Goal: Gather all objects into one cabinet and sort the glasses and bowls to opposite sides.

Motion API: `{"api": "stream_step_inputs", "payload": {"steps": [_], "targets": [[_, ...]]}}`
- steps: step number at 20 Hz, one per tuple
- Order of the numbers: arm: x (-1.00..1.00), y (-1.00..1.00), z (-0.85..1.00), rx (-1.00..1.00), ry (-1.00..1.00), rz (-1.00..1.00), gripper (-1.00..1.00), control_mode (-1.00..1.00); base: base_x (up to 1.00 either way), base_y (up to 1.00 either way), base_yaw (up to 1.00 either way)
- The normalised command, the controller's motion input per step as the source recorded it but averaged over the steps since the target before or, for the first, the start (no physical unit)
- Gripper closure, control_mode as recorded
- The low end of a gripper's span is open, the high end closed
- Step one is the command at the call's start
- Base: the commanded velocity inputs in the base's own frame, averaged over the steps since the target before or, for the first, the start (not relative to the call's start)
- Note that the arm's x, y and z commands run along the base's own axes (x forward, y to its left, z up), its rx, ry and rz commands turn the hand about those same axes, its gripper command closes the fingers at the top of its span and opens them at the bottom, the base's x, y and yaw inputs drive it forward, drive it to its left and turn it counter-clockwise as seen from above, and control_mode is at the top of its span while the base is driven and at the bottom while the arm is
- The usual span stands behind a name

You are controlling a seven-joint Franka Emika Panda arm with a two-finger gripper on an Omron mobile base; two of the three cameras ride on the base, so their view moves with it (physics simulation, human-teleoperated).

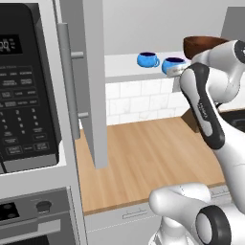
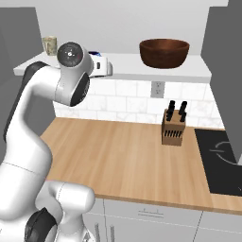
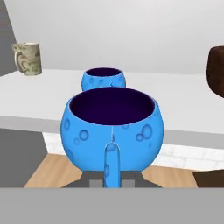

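Note:
My gripper (image 3: 112, 179) is shut on the handle of a bright blue cup (image 3: 112, 129), holding it upright at the front edge of the cabinet's white shelf (image 3: 183, 109). In the left base view the held cup (image 1: 173, 64) sits by the hand (image 1: 182, 71). A second blue cup (image 3: 103, 78) (image 1: 148, 59) stands on the shelf just behind it. The cream-beige mug (image 3: 27, 58) (image 2: 49, 46) stands at the shelf's far left. The dark brown bowl (image 2: 164, 52) (image 1: 201, 45) rests on the shelf to the right. The grey cabinet door (image 1: 93, 81) hangs open.
A microwave (image 1: 24, 91) and oven (image 1: 28, 215) stand at the left. Below the shelf lies a wooden countertop (image 2: 127, 156) with a knife block (image 2: 173, 127) and a black cooktop (image 2: 220, 160) at its right. My arm (image 2: 71, 80) hides part of the shelf.

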Motion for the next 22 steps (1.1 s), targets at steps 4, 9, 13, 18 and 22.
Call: {"api": "stream_step_inputs", "payload": {"steps": [4, 9, 13, 18, 22], "targets": [[-0.02, 0.68, 0.00, -0.02, 0.06, 0.09, 1.00, -1.00, 0.00, 0.00, 0.00], [-0.01, 0.74, 0.00, -0.03, 0.06, 0.07, 1.00, -1.00, 0.00, 0.00, 0.00], [0.00, 0.76, 0.00, -0.04, 0.02, 0.04, 1.00, -1.00, 0.00, 0.00, 0.00], [0.00, 0.58, 0.00, -0.01, 0.00, 0.03, 1.00, -1.00, 0.00, 0.00, 0.00], [0.20, 0.37, 0.00, 0.00, 0.00, 0.02, 1.00, -1.00, 0.00, 0.00, 0.00]]}}
